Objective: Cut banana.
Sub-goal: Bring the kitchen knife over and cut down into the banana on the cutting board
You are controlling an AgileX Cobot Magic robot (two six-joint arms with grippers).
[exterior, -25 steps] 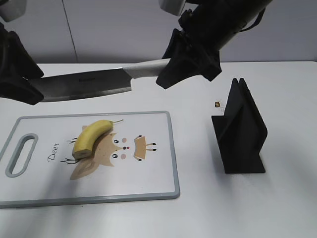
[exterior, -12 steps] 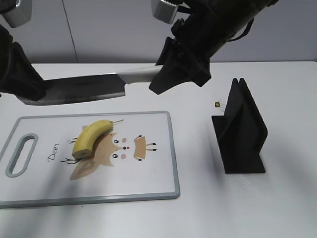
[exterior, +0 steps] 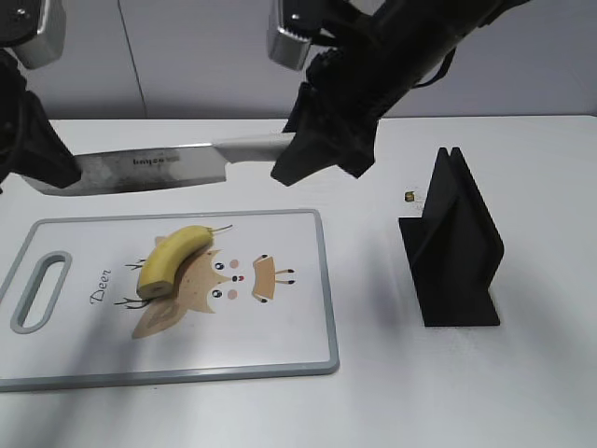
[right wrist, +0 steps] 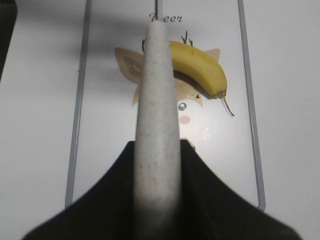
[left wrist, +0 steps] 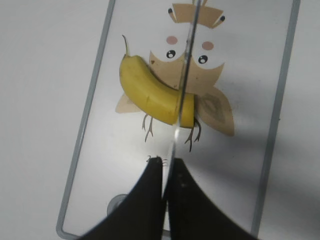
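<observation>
The banana point(exterior: 173, 260) lies on the cutting board point(exterior: 280, 355) in the left-centre of the exterior view, resting over the tan deer print point(exterior: 210, 285). Its long axis runs on a diagonal, from the flat pale cut face at the lower left up to the thin stem at the upper right, with the curve bowing toward the upper left. In the left wrist view the banana point(left wrist: 150, 95) sits in the middle of the frame, stem to the upper left and cut end to the lower right; in the right wrist view it point(right wrist: 197, 67) lies in the upper centre, stem pointing lower right.

Above the board, clear of the fruit, a knife point(exterior: 154, 168) hangs nearly level across the upper left of the exterior view, its blade toward the left edge and its pale handle point(exterior: 256, 145) toward the centre. The right gripper point(exterior: 317, 149) is closed around that handle, which the right wrist view shows as a speckled pale bar point(right wrist: 157, 125) pinched between the dark fingers. The left gripper point(exterior: 42, 163) meets the blade's tip end at the far left; the left wrist view shows its fingers point(left wrist: 150, 205) pressed together on the thin edge of the blade point(left wrist: 182, 85), which crosses over the banana's cut end.

A black stand point(exterior: 452, 252) sits on the white table point(exterior: 466, 392) at the right, well apart from the board.
</observation>
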